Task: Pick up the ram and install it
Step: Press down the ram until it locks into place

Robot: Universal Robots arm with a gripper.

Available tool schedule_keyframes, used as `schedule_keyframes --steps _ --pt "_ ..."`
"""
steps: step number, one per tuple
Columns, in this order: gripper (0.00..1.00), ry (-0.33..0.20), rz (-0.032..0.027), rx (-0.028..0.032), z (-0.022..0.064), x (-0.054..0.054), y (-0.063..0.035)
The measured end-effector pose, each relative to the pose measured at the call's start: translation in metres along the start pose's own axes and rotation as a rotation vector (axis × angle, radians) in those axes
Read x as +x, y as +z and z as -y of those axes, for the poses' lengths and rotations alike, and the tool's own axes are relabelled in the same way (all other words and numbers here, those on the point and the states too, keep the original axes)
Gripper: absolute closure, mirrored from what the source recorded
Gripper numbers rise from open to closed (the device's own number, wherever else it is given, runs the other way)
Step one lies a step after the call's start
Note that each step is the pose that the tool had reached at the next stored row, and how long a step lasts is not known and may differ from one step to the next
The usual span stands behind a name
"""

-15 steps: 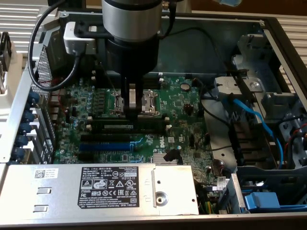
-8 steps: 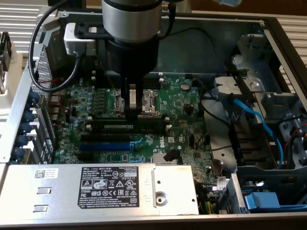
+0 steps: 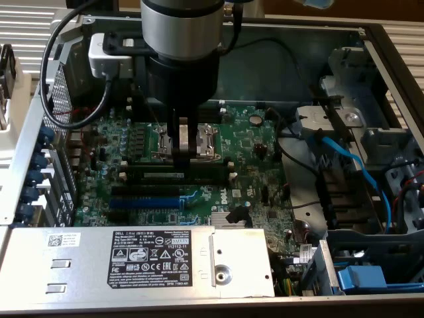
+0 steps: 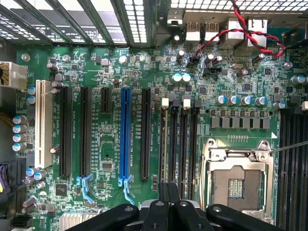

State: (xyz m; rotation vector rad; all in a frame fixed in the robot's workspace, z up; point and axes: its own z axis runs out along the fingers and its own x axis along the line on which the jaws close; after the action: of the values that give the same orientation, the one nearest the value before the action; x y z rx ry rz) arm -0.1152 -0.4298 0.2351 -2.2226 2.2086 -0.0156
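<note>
The ram point(image 3: 182, 175) is a thin dark-green strip standing on edge in one of the long black memory slots point(image 3: 173, 165) on the green motherboard point(image 3: 252, 142). In the wrist view the ram point(image 4: 166, 144) shows as a narrow pale edge in the slot nearest the expansion slots. My gripper point(image 3: 184, 154) hangs straight down over the slots, beside the CPU socket point(image 3: 202, 142). Its fingers are shut with nothing between them. In the wrist view the gripper point(image 4: 168, 195) sits just above the slot ends. Whether the fingertips touch the ram I cannot tell.
A blue expansion slot point(image 3: 144, 201) lies next to the memory slots. A metal box with a black label point(image 3: 149, 255) borders the board in front. Blue cables point(image 3: 351, 165) and drive bays fill the exterior view's right. Red and black wires point(image 4: 250, 36) run near the rear ports.
</note>
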Motion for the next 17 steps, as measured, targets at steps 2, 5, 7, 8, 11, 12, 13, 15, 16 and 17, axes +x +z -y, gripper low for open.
schedule_keyframes --steps 2,5,7,8,11,12,13,15,16,17 --pt "0.9 0.0 0.0003 -0.0001 0.0 0.0 0.0002" --pt "0.9 0.0 0.0035 0.0001 0.0003 -0.0001 0.0007" --pt "0.9 0.0 0.005 0.0001 0.0003 0.0 0.001" --pt "0.9 0.0 0.0053 0.0001 0.0003 0.0 0.0011" --pt "0.9 0.0 0.0052 -0.0001 0.0003 0.0001 0.0016" --pt "0.9 0.0 0.0053 0.0 0.0003 0.0 0.0018" --pt "0.9 0.0 0.0053 0.0 0.0003 0.0 0.0021" --pt "0.9 0.0 0.0054 0.0 0.0003 0.0 0.0025" --pt "0.9 0.0 0.0053 -0.0001 0.0003 0.0 0.0027" --pt "0.9 0.0 0.0053 -0.0001 0.0003 0.0 0.0029"
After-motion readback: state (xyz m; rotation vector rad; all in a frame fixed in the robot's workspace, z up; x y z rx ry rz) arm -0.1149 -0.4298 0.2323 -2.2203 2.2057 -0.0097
